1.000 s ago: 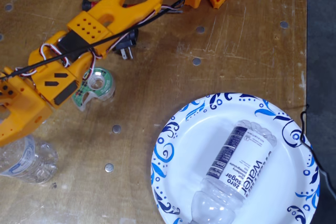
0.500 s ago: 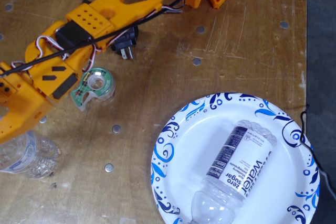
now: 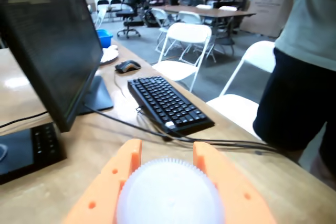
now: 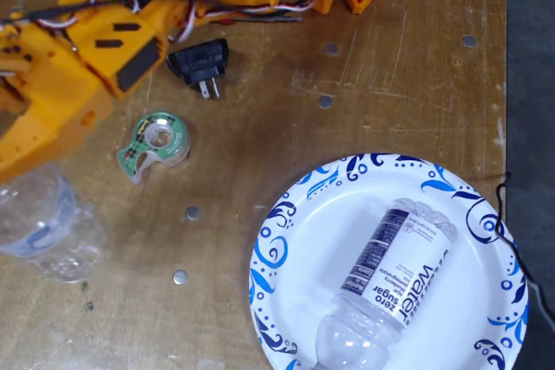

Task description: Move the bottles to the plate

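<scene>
A clear bottle with a white "zero sugar Water" label [image 4: 395, 276] lies on its side on the white, blue-patterned paper plate [image 4: 279, 249] at the lower right of the fixed view. The second clear bottle [image 4: 42, 224] is at the left edge, blurred, under the orange arm. In the wrist view its whitish ribbed cap [image 3: 169, 195] sits between my two orange fingers [image 3: 128, 163]. My gripper [image 3: 168, 153] is shut on this bottle.
A green tape dispenser [image 4: 154, 145] and a black plug adapter [image 4: 201, 62] lie on the wooden table between the arm and the plate. The wrist view shows a monitor [image 3: 50, 40], a keyboard [image 3: 168, 103], cables and a standing person [image 3: 304, 72].
</scene>
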{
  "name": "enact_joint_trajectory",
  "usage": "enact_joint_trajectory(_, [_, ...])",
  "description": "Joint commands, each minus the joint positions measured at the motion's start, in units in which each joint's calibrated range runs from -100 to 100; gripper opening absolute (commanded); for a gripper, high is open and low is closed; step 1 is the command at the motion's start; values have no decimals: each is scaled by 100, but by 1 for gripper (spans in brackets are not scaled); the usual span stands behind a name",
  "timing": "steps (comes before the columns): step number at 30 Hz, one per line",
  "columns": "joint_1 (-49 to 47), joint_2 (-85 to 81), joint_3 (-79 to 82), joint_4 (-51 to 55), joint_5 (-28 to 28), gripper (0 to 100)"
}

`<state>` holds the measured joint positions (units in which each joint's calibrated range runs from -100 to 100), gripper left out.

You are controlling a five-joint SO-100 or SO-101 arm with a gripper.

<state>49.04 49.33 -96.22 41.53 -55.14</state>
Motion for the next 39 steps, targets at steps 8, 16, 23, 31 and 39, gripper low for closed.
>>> enact_joint_trajectory(8, [-1287,-1830,-297,2418,-396,7])
enact_joint_trajectory(16, [-2009,-2538,-297,3828,-396,7])
enact_joint_trajectory(23, [-2646,-2572,-297,4211,-542,7])
enact_joint_trajectory(31, [-2656,-2547,-297,4028,-589,7])
enact_joint_trajectory(39, [-2613,-2555,-297,3880,-198,7])
